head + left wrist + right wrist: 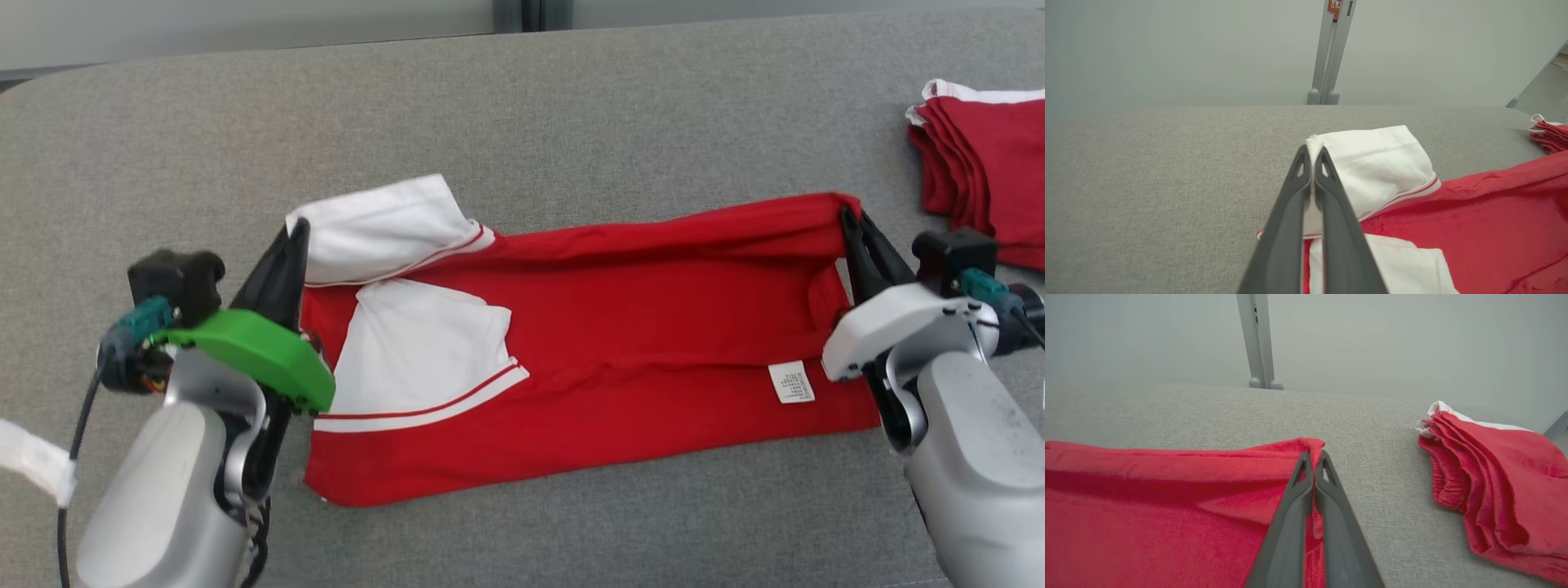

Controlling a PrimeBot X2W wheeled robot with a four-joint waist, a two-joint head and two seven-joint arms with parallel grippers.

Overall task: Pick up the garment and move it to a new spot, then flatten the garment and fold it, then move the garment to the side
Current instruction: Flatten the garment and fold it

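Left hand (297, 233), right hand (849, 219) on garment (637, 327)

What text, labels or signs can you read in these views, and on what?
White tag on the red garment: printed lines, too small to read.
Red sign on the grey post: white lettering, too blurred to read.
Nothing else carries text.

Both arms reach forward, spread wide apart. The left gripper (295, 237) and the right gripper (851, 219) are each clamped tight, with an edge of the garment (620, 327) pinched between the fingertips.
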